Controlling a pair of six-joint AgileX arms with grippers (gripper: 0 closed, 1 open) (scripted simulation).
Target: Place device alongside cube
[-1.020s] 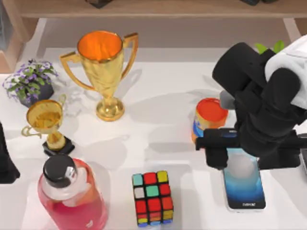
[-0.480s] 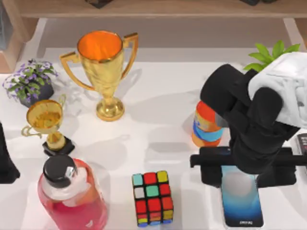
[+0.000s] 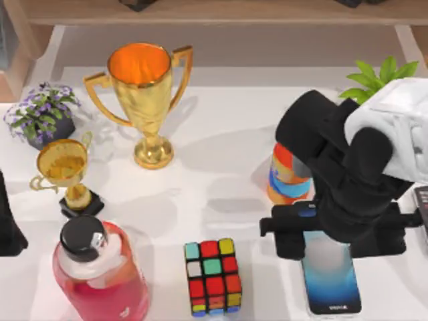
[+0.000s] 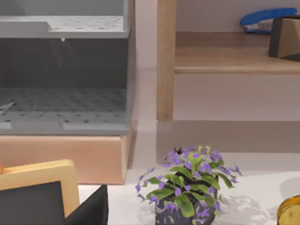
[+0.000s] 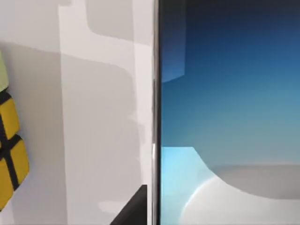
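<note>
The cube (image 3: 213,276), a black-framed puzzle with coloured squares, sits near the table's front edge at the middle. The device (image 3: 330,277), a phone with a white-to-blue screen, lies flat to the cube's right with a gap of bare table between them. My right gripper (image 3: 328,237) is over the device's far end and shut on it. In the right wrist view the device's screen (image 5: 225,93) is very close, with the cube's yellow squares (image 5: 9,140) off to one side. My left arm (image 3: 8,227) is parked at the table's left edge.
A large gold trophy (image 3: 142,93) and a small one (image 3: 65,170) stand at the back left beside a purple flower pot (image 3: 41,114). At the front left is a pink bottle (image 3: 100,274). An orange can (image 3: 287,175) stands behind the right gripper, with a green plant (image 3: 378,73) beyond it.
My right gripper and the device have moved together, first toward the front edge and then left toward the cube. The can behind the arm is now partly covered.
</note>
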